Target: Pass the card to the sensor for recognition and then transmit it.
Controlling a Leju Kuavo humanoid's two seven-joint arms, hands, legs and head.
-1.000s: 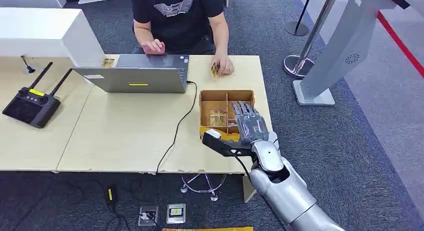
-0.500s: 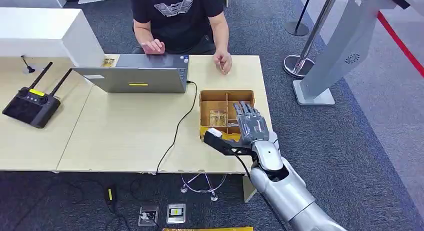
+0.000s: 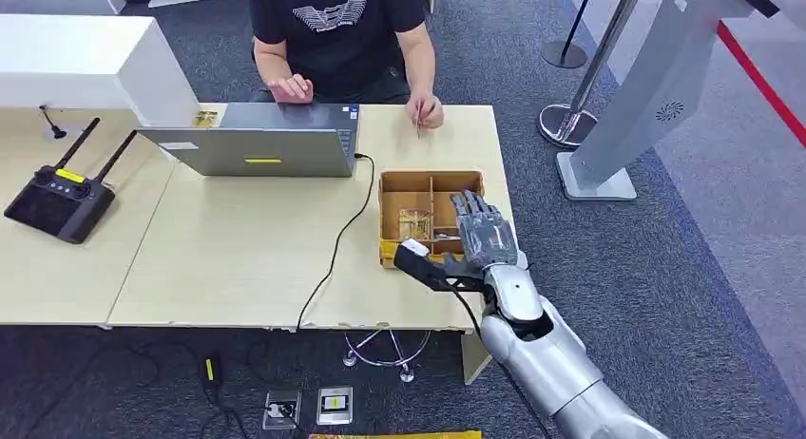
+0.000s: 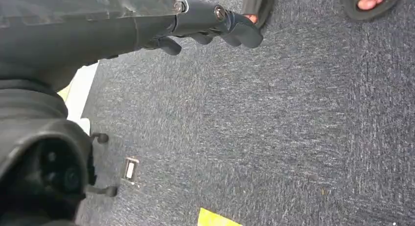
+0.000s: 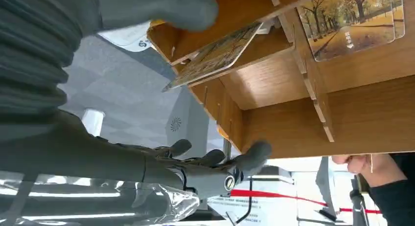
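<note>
A wooden divided box (image 3: 428, 176) stands on the table's right end, with picture cards (image 3: 414, 224) lying in it. My right hand (image 3: 483, 238) is at the box's right side, fingers spread toward the far rim and thumb (image 3: 416, 262) stuck out across the near edge, holding nothing. In the right wrist view, a card with autumn trees (image 5: 353, 19) lies flat in one compartment and another card (image 5: 215, 54) leans tilted on a divider of the box (image 5: 293, 133), between my thumb (image 5: 156, 8) and fingers (image 5: 215, 163). My left hand (image 4: 147, 25) hangs empty over the carpet.
A person (image 3: 335, 30) sits at the far side of the table behind a laptop (image 3: 252, 149), holding a card (image 3: 419, 118) edge-on. A black cable (image 3: 337, 244) crosses the table beside the box. A black controller (image 3: 57, 200) lies far left. A white stand (image 3: 646, 97) rises on the right.
My right hand has slid a little to the right and is less over the box. The person's hand by the table corner has turned its card up on edge.
</note>
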